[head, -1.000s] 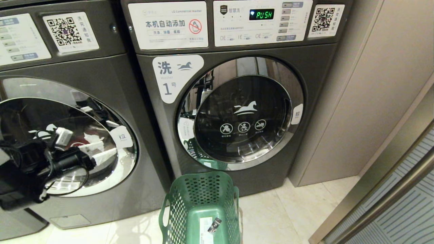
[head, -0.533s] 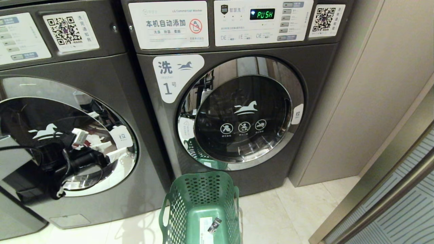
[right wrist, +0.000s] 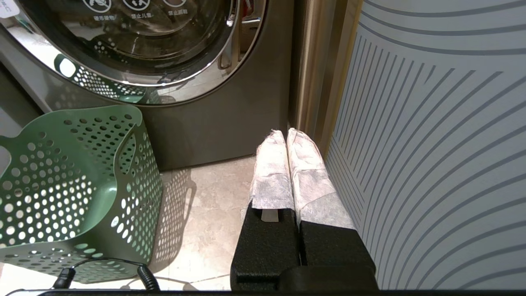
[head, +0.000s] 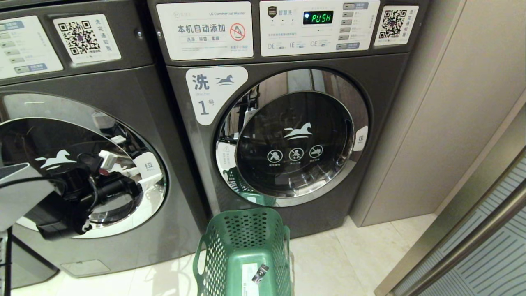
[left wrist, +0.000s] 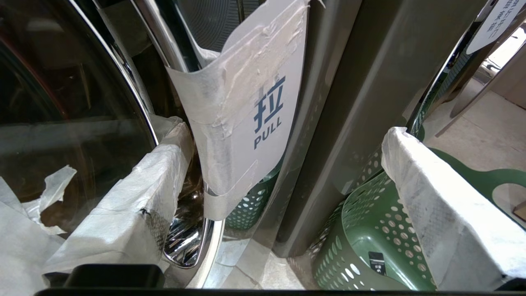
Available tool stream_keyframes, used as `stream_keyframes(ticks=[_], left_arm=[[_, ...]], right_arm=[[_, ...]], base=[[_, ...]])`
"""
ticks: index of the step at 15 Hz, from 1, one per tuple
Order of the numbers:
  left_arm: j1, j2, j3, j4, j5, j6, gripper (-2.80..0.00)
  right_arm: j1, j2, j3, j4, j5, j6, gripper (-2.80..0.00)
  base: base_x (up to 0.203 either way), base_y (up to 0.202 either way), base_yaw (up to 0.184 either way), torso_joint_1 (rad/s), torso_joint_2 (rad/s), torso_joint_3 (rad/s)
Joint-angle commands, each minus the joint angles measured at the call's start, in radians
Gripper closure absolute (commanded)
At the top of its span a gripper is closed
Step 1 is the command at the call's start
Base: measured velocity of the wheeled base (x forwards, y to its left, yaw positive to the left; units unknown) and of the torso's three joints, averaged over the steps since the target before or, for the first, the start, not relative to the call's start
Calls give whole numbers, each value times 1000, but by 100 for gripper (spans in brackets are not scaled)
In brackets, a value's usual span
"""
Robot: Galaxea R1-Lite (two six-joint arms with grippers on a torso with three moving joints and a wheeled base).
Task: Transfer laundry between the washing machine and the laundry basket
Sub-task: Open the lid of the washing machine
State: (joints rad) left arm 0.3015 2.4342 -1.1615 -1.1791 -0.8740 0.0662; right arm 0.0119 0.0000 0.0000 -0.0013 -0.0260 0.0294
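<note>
Head view: left pincer (head: 123,181) at the washer (head: 82,164) door's edge, the basket (head: 242,246) on the floor nearby, apparently empty.
Left wrist view: jaws spread either side of the PULL tab (left wrist: 254,119), evidently to open it.
Right wrist view: right pincer (right wrist: 287,164) clenched, idle.

A self-service laundry: numbered commercial washers (head: 287,123) with QR-code stickers (head: 392,24).

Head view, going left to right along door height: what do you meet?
left gripper at the left washing machine door's pull tab → washer labelled 1 → beige wall panel → striped sliding door.
</note>
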Motion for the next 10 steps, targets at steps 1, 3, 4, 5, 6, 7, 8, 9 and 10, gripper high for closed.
stream_keyframes(ticks=[1, 3, 4, 5, 6, 7, 8, 9, 10], left_arm=[[-7, 11, -23, -10, -1, -3, -280], [-10, 27, -43, -12, -20, -34, -280], [-10, 37, -54, -14, -37, -45, -280], [-10, 47, -65, -14, -49, -48, -280], [-9, 62, -82, -14, -66, -51, -280], [-10, 75, -100, -14, -88, -52, -280], [-10, 86, -113, -14, -116, -52, -280], [-10, 86, -113, -14, -150, -52, -280], [-10, 87, -112, -14, -190, -52, -280]], right_arm=[[0, 2, 0, 0, 0, 1, 0], [0, 2, 0, 0, 0, 1, 0], [0, 2, 0, 0, 0, 0, 0], [0, 2, 0, 0, 0, 1, 0], [0, 2, 0, 0, 0, 0, 0], [0, 2, 0, 0, 0, 0, 0], [0, 2, 0, 0, 0, 0, 0], [0, 2, 0, 0, 0, 1, 0], [0, 2, 0, 0, 0, 0, 0]], base=[[0, 0, 0, 0, 0, 0], [0, 0, 0, 0, 0, 0], [0, 0, 0, 0, 0, 0], [0, 0, 0, 0, 0, 0], [0, 0, 0, 0, 0, 0], [0, 0, 0, 0, 0, 0], [0, 0, 0, 0, 0, 0], [0, 0, 0, 0, 0, 0], [0, 0, 0, 0, 0, 0]])
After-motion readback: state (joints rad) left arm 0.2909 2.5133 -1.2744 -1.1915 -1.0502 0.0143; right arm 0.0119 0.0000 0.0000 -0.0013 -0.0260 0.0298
